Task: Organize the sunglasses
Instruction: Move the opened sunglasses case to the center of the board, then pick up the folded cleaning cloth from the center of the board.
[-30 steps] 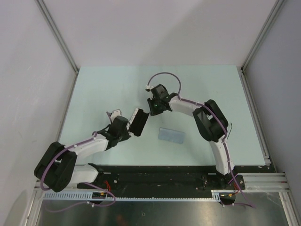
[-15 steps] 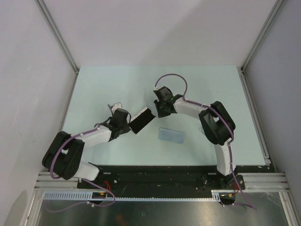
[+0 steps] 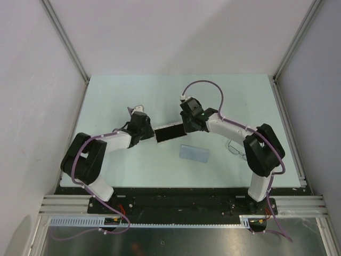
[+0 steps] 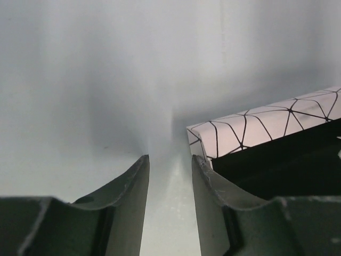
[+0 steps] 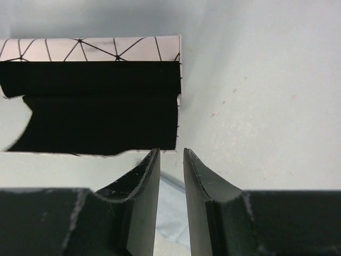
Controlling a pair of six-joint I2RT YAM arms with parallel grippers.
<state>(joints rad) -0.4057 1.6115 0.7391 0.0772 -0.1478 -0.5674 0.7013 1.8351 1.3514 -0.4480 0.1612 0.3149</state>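
Observation:
An open sunglasses case (image 3: 170, 133), black inside with a pale geometric-patterned shell, lies flat at the table's middle. My left gripper (image 3: 151, 132) is at its left end and my right gripper (image 3: 187, 128) at its right end. In the left wrist view the left gripper (image 4: 170, 160) is open with only table between its fingers, and the case (image 4: 256, 128) sits just outside the right finger. The right gripper (image 5: 171, 152) is narrowly open and holds nothing, with the case (image 5: 90, 106) just beyond its left fingertip. Thin-framed glasses (image 3: 236, 149) lie to the right near the right arm.
A pale blue cloth (image 3: 194, 153) lies flat just in front of the case, also showing as cloth (image 5: 170, 218) between the right fingers. Grey walls enclose the table (image 3: 117, 96) on three sides. Both arms reach inward over the table's middle.
The case went from tilted at the left gripper's tip to lying flat between both grippers. The left wrist moved farther back. The right arm shifted right, uncovering the glasses.

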